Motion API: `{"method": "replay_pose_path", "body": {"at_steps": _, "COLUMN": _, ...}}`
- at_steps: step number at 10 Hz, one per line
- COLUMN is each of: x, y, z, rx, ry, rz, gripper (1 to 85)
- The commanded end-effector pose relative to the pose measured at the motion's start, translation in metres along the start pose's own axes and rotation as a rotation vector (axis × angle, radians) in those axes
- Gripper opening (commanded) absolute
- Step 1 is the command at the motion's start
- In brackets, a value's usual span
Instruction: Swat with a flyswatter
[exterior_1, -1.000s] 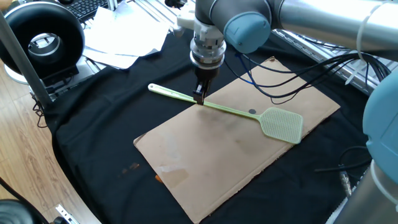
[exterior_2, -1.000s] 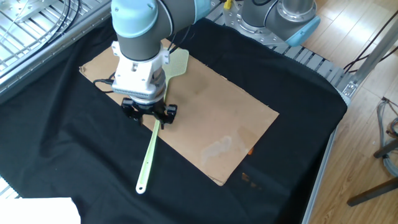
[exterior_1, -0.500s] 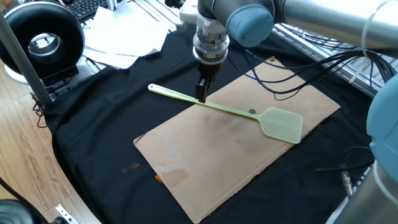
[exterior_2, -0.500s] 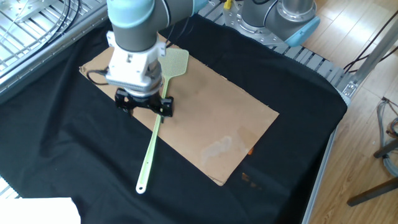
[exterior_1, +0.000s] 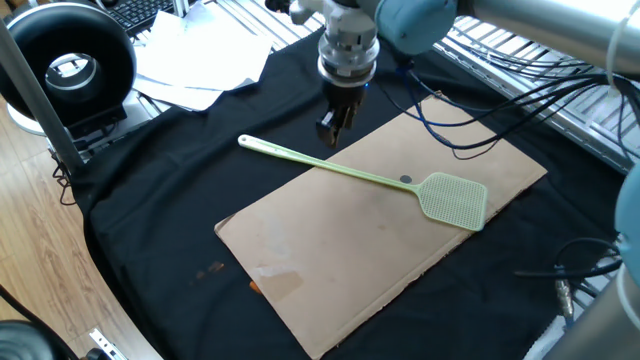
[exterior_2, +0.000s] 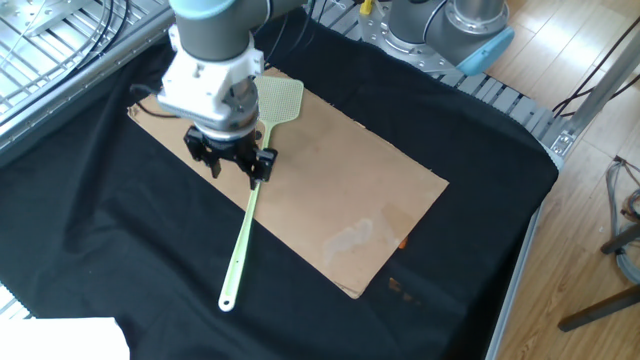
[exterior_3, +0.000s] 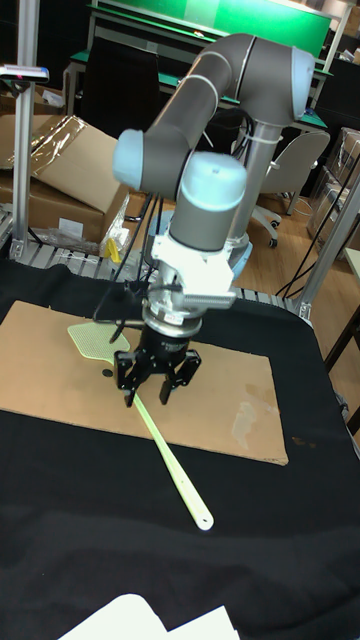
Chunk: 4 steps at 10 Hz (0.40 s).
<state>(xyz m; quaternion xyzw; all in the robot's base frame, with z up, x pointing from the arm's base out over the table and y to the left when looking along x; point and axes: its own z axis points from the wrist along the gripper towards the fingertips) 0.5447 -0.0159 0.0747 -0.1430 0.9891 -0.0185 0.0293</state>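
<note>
Flyswatter (exterior_3: 150, 420) lies free below spread fingers (exterior_3: 128, 392).

Since a second ago the gripper (exterior_1: 334, 133) has risen off the flyswatter (exterior_1: 370, 178) handle. Earlier its fingers were down at the handle over the near-left edge of the cardboard sheet (exterior_1: 390, 235); now they hang above it with the jaws spread and nothing between them, shifted slightly toward the far side of the table.

Arm bent down over the table, gripper (exterior_3: 147, 388) pointing downward, jaws parted, empty.
</note>
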Motion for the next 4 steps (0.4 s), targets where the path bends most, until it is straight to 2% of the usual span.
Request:
{"method": "replay_pose_path", "body": {"at_steps": 1, "x": -0.005, "y": 0.001, "z": -0.020, "rx": -0.005, "ry": -0.018, "rz": 0.092, "gripper": 45.7}}
{"method": "replay_pose_path", "body": {"at_steps": 2, "x": 0.002, "y": -0.001, "z": -0.026, "rx": 0.008, "ry": 0.006, "rz": 0.111, "gripper": 39.7}}
{"method": "replay_pose_path", "body": {"at_steps": 4, "x": 0.013, "y": -0.002, "z": -0.025, "rx": 0.029, "ry": 0.059, "rz": 0.127, "gripper": 37.7}}
